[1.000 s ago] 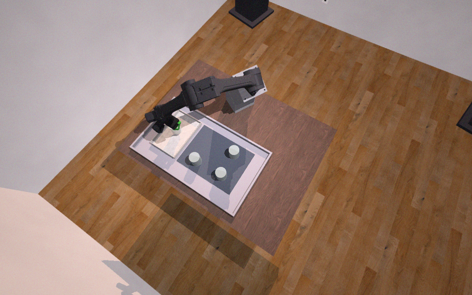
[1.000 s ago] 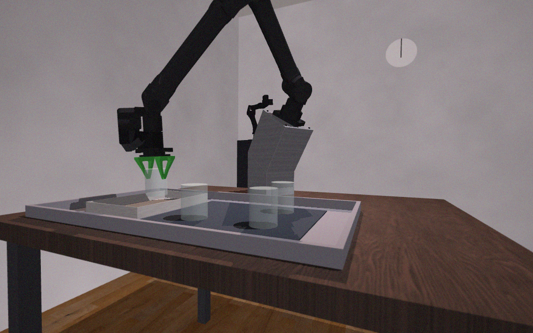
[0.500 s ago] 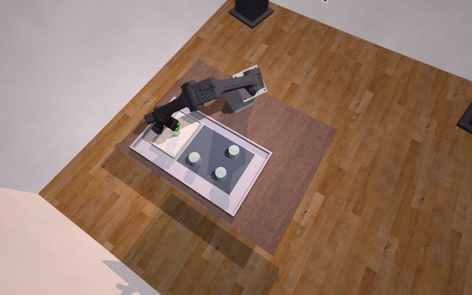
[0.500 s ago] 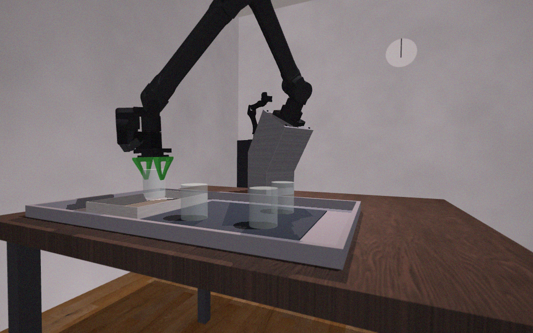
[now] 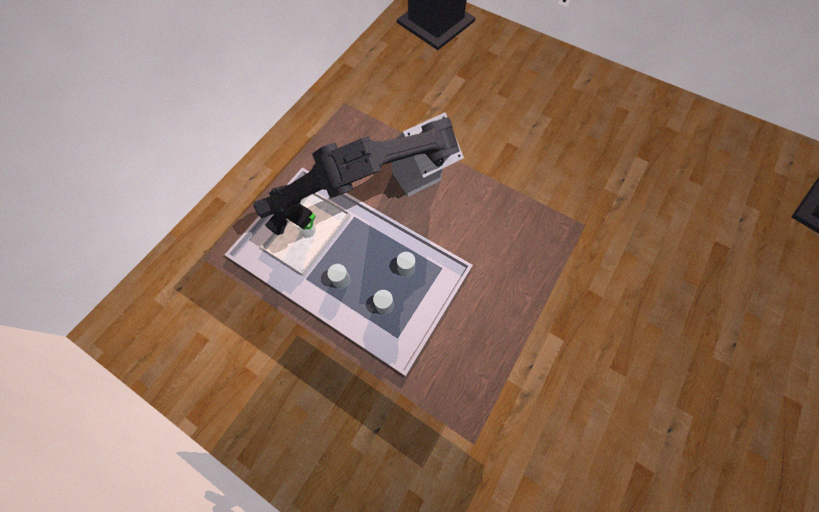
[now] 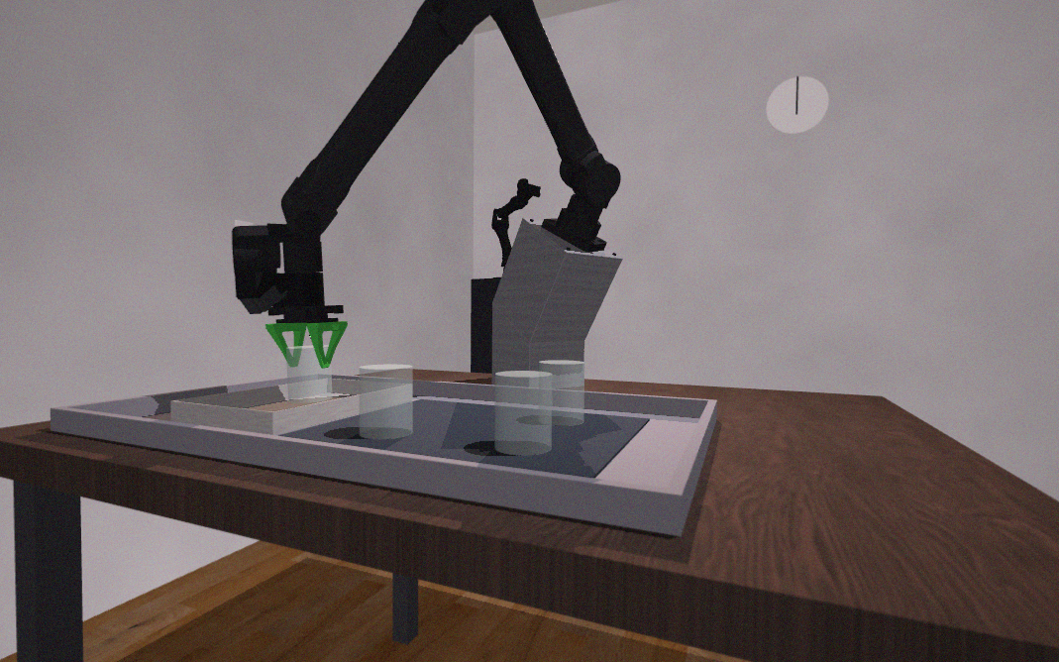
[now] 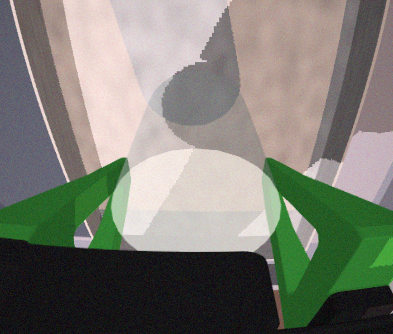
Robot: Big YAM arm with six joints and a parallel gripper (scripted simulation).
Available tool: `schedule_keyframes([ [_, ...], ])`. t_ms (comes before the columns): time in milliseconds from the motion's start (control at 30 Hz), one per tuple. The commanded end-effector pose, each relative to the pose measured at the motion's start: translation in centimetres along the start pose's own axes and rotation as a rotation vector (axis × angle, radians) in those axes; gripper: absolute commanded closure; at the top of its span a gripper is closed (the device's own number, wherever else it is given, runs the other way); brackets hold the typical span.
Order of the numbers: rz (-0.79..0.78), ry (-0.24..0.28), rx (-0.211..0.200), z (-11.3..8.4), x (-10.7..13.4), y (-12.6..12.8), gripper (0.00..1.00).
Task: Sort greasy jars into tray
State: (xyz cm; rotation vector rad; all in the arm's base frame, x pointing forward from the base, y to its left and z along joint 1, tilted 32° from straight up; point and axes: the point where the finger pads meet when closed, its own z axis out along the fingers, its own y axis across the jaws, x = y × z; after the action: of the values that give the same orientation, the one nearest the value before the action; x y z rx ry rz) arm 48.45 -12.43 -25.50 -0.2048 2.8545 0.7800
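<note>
My gripper [image 5: 306,224] [image 6: 310,364] [image 7: 196,168] is shut on a pale see-through jar [image 5: 308,231] [image 6: 308,382] [image 7: 194,200], its green fingers on either side of the upper part. The jar is upright over the inside of the tray [image 5: 298,261] [image 6: 221,415] [image 7: 46,75], with its base low; I cannot tell whether it touches the floor. Three jars stand on the dark mat [image 5: 361,254] [image 6: 443,423] [image 7: 4,125]: one jar [image 5: 337,274] [image 6: 386,402] nearest the tray, one [image 5: 383,299] [image 6: 522,415] at the front, one [image 5: 405,261] [image 6: 568,394] nearer the arm's base.
The tray and mat lie side by side inside a raised rim [image 5: 348,339] [image 6: 352,473] around the steel top. The wooden table [image 5: 495,267] [image 6: 845,493] extends beyond it. The arm's grey pedestal [image 5: 415,175] [image 6: 546,312] stands behind the rim.
</note>
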Motion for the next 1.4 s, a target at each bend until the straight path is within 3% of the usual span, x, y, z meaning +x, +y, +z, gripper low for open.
schedule_keyframes([
  [0,-0.02,-0.042,0.025,-0.4,-2.7,-0.9,1.0],
  [567,-0.02,-0.042,0.025,0.2,-2.9,-0.9,1.0],
  [600,-0.02,-0.042,0.025,0.2,-2.9,-0.9,0.0],
  [1033,-0.02,-0.042,0.025,0.2,-2.9,-0.9,0.0],
  [1367,-0.02,-0.042,0.025,-3.2,-2.7,-0.8,0.0],
])
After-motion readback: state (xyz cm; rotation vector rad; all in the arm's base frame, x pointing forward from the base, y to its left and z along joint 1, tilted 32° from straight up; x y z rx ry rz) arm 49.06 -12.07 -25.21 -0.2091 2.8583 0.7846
